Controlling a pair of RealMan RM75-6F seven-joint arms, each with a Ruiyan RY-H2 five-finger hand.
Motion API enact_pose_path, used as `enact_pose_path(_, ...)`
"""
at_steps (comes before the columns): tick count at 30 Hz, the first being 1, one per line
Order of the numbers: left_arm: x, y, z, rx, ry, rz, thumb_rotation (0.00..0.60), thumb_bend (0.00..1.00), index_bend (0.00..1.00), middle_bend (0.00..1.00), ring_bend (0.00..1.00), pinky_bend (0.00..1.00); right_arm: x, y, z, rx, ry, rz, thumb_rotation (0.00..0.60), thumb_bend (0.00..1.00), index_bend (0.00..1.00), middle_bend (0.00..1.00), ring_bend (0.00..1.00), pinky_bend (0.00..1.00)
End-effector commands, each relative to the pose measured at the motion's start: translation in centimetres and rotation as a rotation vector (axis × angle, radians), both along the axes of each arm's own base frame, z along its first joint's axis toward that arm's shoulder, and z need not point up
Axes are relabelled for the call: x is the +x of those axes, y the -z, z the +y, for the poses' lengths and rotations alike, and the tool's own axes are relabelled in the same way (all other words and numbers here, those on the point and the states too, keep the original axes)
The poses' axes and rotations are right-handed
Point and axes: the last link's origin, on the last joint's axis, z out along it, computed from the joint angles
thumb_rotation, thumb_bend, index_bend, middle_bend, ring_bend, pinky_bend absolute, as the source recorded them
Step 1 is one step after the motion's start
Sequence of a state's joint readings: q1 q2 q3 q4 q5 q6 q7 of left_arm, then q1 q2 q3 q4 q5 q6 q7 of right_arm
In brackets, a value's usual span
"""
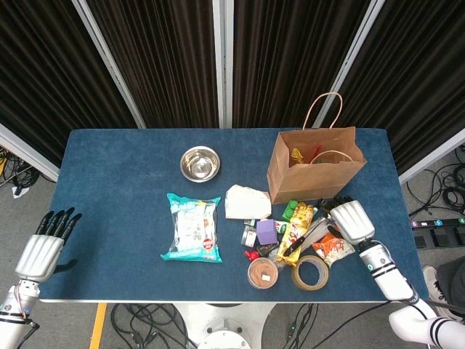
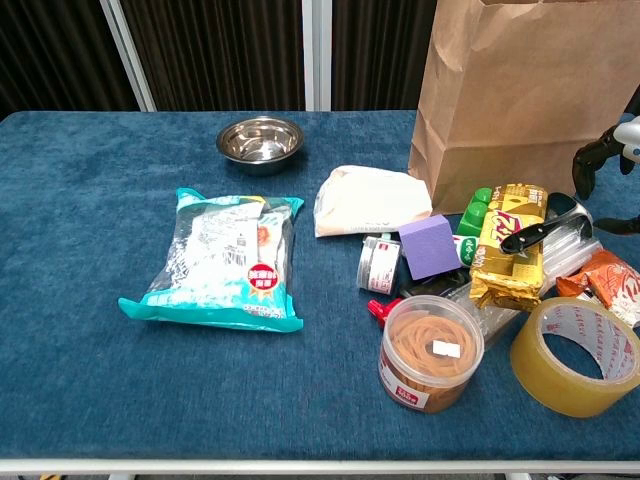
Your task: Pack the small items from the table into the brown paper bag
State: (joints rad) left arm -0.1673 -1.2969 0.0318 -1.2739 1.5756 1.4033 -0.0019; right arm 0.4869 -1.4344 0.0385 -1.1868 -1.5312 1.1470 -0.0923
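One left hand (image 1: 41,251) is hanging off the surface (image 1: 116,174) edge at 8 o'clock, fingers (image 1: 61,220) extended and slightly apart, holding nothing. One steel bowl (image 1: 200,163) is sitting at 11 o'clock; one teal snack packet (image 1: 192,227) and one white pouch (image 1: 247,201) are lying near centre. One brown paper bag (image 1: 314,167) is standing upright at 1 o'clock. One tape roll (image 2: 577,355), one round tub (image 2: 430,352) and one purple block (image 2: 430,246) are lying at 5 o'clock. One right hand (image 1: 349,222) is hovering above the orange packet (image 2: 606,283); whether its fingers are touching anything cannot be told.
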Motion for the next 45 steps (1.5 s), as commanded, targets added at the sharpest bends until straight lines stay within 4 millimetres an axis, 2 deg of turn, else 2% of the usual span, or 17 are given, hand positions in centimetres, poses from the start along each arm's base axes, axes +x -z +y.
enact_pose_path(1,-0.1,0.0,0.0,-0.002,-0.002,0.000,0.600,0.05,0.10,0.07,0.00,0.05,0.0,0.1,-0.2,0.004,0.011,-0.007,0.600,0.14,0.52,0.43,0.33,0.43)
enact_pose_path(16,-0.4,0.3,0.0,-0.008,-0.006,0.002,0.600,0.05,0.10,0.07,0.00,0.05,0.6,1.6,-1.5,0.030,0.025,0.019,0.600,0.14,0.51,0.41,0.30,0.43)
enact_pose_path(33,-0.8,0.6,0.2,-0.017,-0.021,-0.005,0.600,0.05,0.10,0.07,0.00,0.05,1.5,3.5,-1.8,0.056,0.010,0.062,0.600,0.17,0.52,0.44,0.30,0.43)
enact_pose_path(36,-0.8,0.6,0.2,-0.017,-0.021,-0.010,0.600,0.06,0.10,0.07,0.00,0.05,1.6,3.6,-1.8,0.049,0.003,0.075,0.600,0.18,0.55,0.46,0.34,0.44)
enact_pose_path(45,-0.8,0.6,0.3,-0.022,-0.018,-0.012,0.600,0.06,0.10,0.07,0.00,0.05,1.6,3.7,-1.7,0.025,0.008,0.078,0.600,0.28,0.67,0.55,0.44,0.55)
